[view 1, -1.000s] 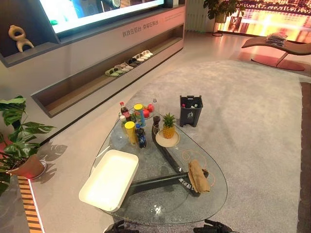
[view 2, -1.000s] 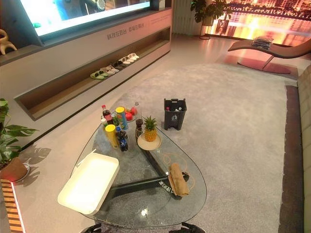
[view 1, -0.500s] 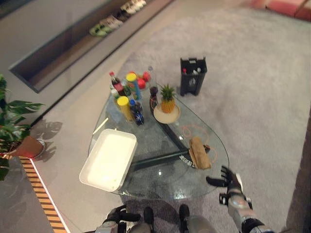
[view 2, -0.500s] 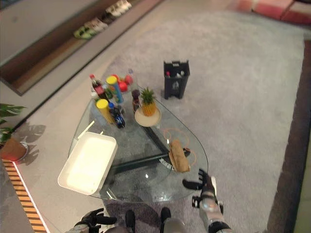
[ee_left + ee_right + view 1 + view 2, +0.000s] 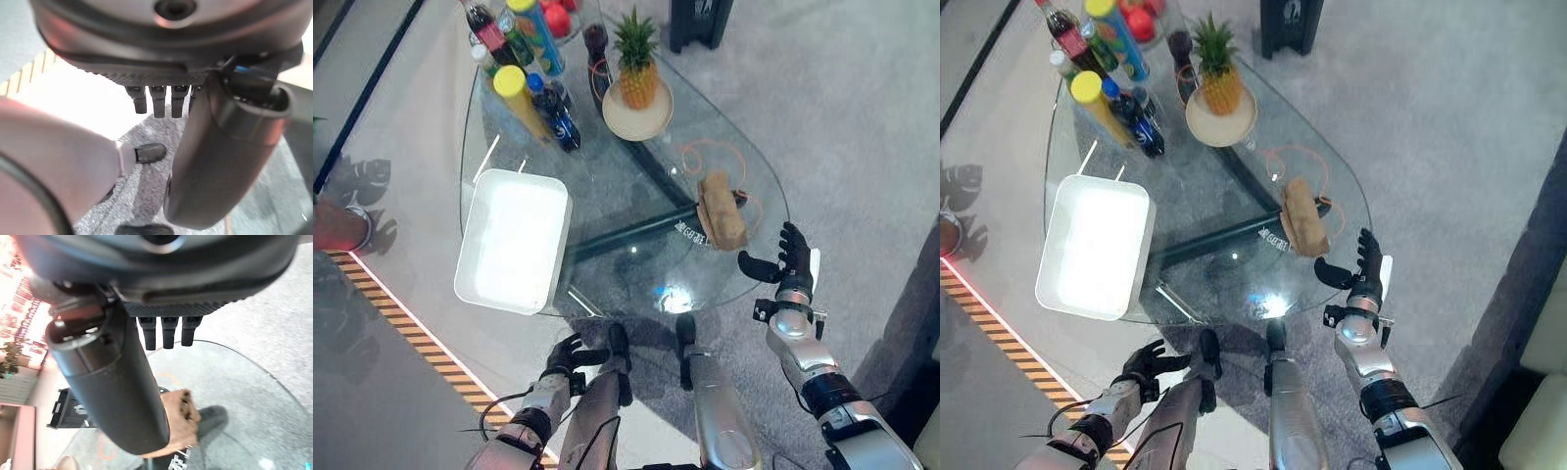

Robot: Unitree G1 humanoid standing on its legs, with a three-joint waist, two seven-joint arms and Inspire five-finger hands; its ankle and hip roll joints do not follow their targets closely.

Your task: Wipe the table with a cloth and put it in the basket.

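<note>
A brown folded cloth (image 5: 722, 209) lies on the near right part of the glass table (image 5: 607, 201), over the dark table leg. My right hand (image 5: 788, 262) is raised just off the table's rim, close to the cloth but apart from it, and it is open with straight fingers (image 5: 168, 330) and the thumb pointing at the cloth (image 5: 183, 418). A white rectangular basket (image 5: 514, 240) sits on the table's left side. My left hand (image 5: 566, 354) is held just off the near rim, open with relaxed fingers (image 5: 159, 100).
Several bottles and cans (image 5: 524, 69) crowd the table's far left, with a pineapple on a plate (image 5: 636, 88) beside them. A black bin (image 5: 700, 20) stands on the carpet beyond. A potted plant (image 5: 337, 225) and a striped floor edge (image 5: 421, 348) lie left.
The camera has tipped down over the table. My right hand has come up from the bottom edge to beside the rim near the cloth. The cloth and basket have not moved.
</note>
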